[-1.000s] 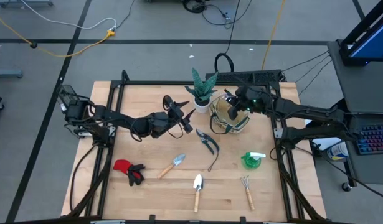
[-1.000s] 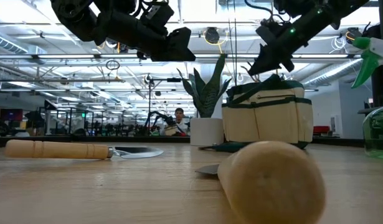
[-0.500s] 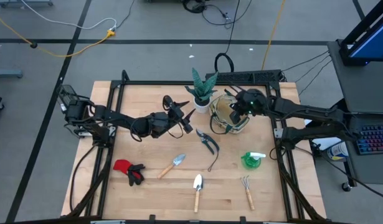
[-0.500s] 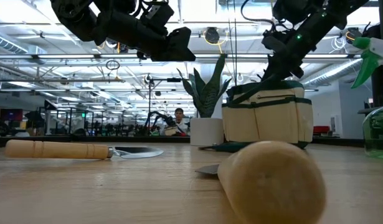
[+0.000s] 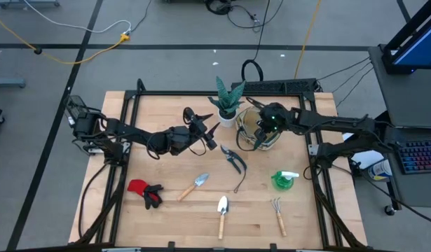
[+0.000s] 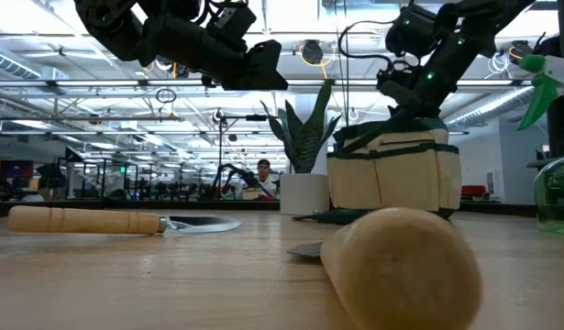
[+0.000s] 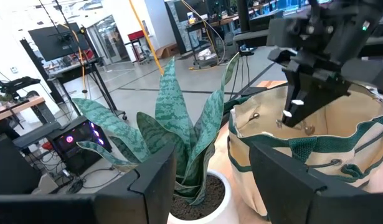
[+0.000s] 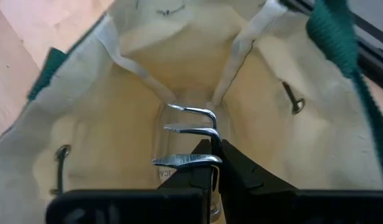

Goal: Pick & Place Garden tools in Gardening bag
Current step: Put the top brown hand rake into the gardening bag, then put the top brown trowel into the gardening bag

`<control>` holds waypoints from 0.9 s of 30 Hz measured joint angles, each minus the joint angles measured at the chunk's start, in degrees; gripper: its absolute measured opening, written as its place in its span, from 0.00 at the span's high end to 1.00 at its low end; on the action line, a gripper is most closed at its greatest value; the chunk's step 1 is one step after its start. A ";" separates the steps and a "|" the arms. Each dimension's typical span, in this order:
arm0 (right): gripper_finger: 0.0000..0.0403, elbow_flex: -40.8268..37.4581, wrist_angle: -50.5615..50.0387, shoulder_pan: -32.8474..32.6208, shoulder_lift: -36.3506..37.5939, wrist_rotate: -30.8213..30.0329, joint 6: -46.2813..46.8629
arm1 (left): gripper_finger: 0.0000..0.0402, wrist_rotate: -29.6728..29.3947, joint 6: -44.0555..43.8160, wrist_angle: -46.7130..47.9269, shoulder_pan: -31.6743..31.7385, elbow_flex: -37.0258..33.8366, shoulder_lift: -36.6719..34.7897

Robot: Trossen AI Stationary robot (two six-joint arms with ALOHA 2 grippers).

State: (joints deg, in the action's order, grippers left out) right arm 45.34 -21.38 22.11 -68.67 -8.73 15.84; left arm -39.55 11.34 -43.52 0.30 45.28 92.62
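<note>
My right hand pinches bent-tined metal rake inside round beige fabric bag, green-trimmed, on wooden surface. My left hand spread, hovering beside spiky potted plant.

Two trowels, two rakes — one bag, one plant, one spray bottle, one shears, one pair of gloves.

A three-pronged, bent metal rake head is gripped between the closed dark fingers of the right gripper, inside the beige fabric bag with dark green trim.
</note>
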 joint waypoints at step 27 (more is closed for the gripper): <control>0.88 0.02 3.93 -0.02 -7.25 0.00 -2.04 | 0.48 0.02 0.20 0.08 0.00 -0.02 0.00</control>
State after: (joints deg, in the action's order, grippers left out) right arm 45.36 -17.45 22.09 -75.92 -8.73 13.80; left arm -39.53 11.54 -43.44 0.30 45.25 92.62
